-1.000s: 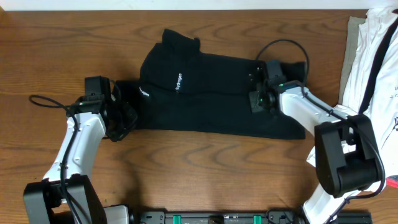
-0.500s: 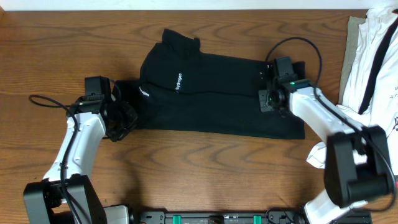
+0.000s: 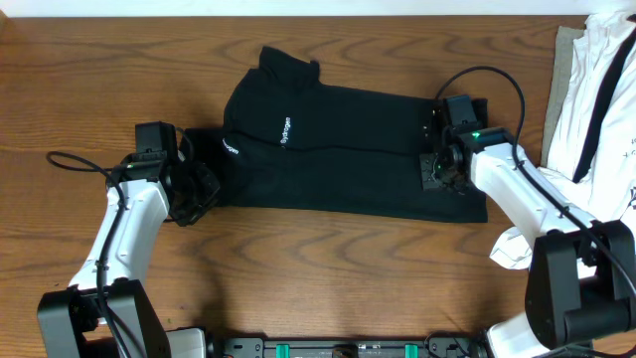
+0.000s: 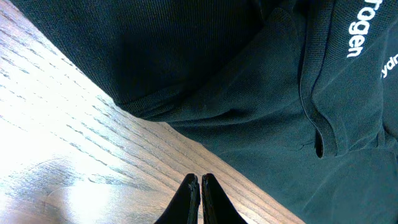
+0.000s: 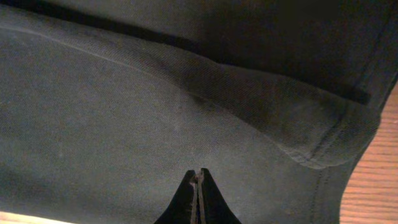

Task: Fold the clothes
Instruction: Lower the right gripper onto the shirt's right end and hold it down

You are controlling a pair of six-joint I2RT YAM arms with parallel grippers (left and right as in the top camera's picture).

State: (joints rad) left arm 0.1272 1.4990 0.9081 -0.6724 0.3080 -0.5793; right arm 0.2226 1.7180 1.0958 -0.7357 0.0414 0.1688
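Observation:
The clothes [image 3: 338, 149], one black garment with small white lettering [image 3: 285, 129], lie spread flat across the middle of the table. My left gripper [image 3: 202, 195] sits at the garment's left end. In the left wrist view it [image 4: 200, 179] is shut over bare wood, just short of the cloth edge [image 4: 186, 118], holding nothing. My right gripper [image 3: 435, 175] hovers over the garment's right part. Seen from the right wrist, it [image 5: 200, 173] is shut with its tips just above the dark cloth [image 5: 124, 124], near a rounded hem corner [image 5: 323, 143]; no fabric shows between the fingers.
White garments with black straps [image 3: 596, 89] are piled at the right table edge. A black cable [image 3: 75, 161] loops left of the left arm. The arms' base rail [image 3: 348, 348] runs along the front edge. Brown wooden table [image 3: 328, 268] surrounds the garment.
My right gripper has moved to the right over the garment, toward its right end, staying shut. The left arm and the garment's shape look the same.

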